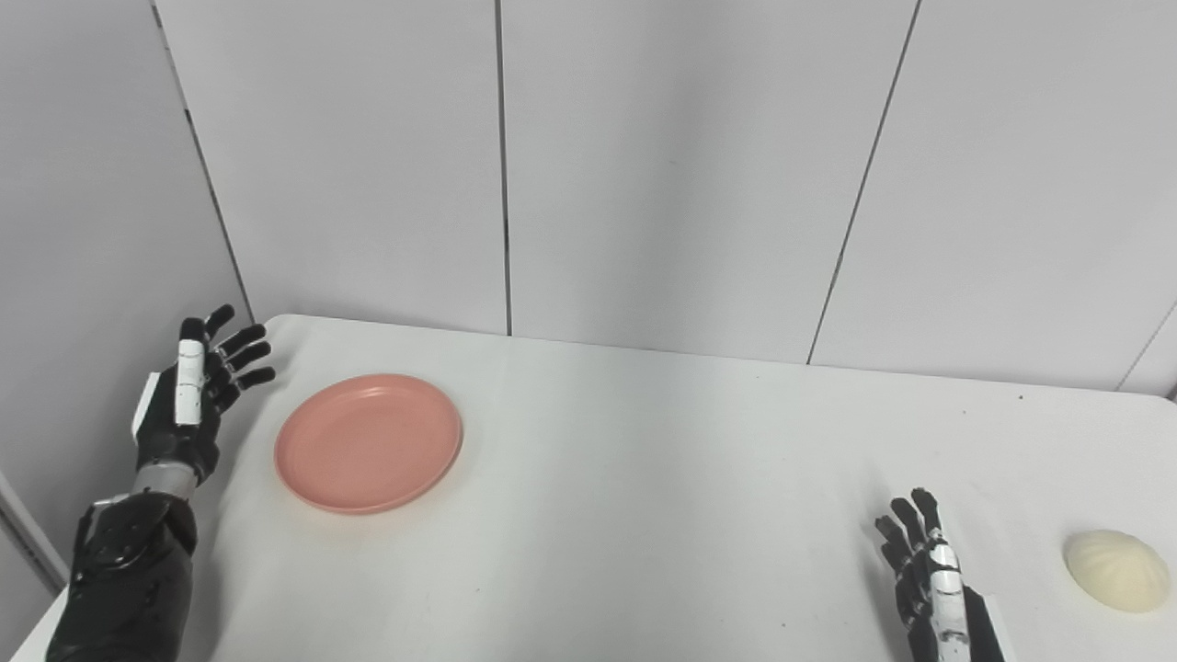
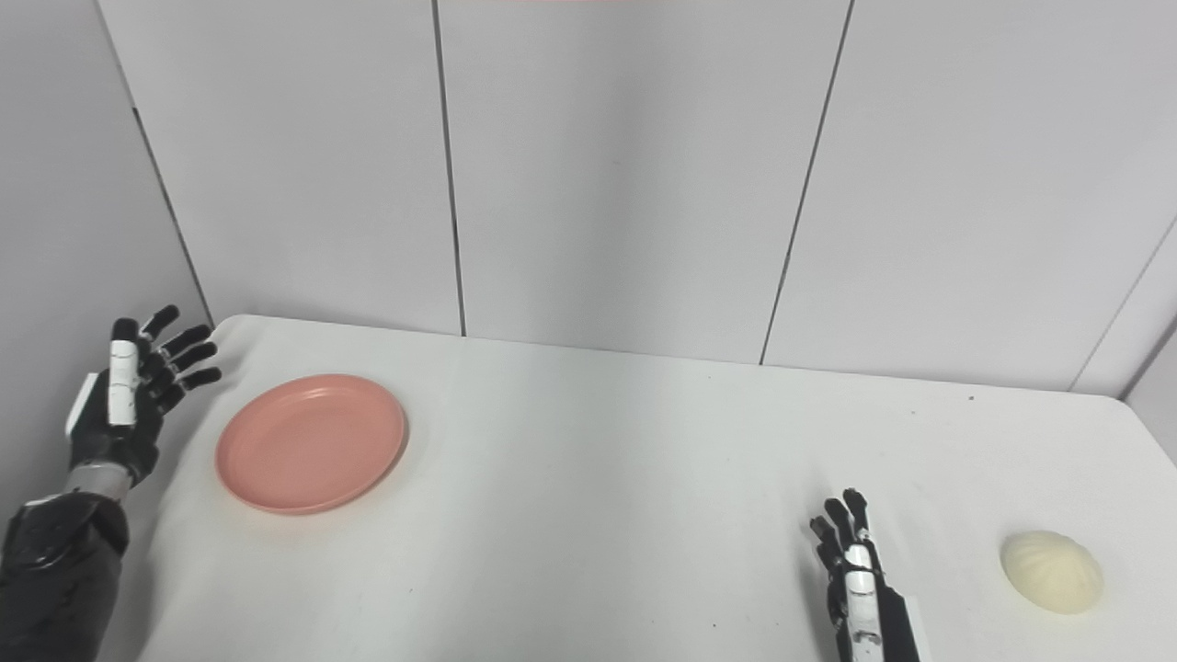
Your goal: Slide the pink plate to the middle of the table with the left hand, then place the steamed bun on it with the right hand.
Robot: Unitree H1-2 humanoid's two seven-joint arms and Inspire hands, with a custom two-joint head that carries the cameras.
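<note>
The round pink plastic plate [image 1: 369, 442] is found just right of the open, empty left hand [image 1: 188, 400]; the right hand [image 1: 929, 575] is held open, empty.

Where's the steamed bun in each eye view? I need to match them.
Left eye view: steamed bun near the lower right edge, beyond the right hand.
Right eye view: bun lower right, further in from the edge.
Shared landmark: pink plate at left.
</note>
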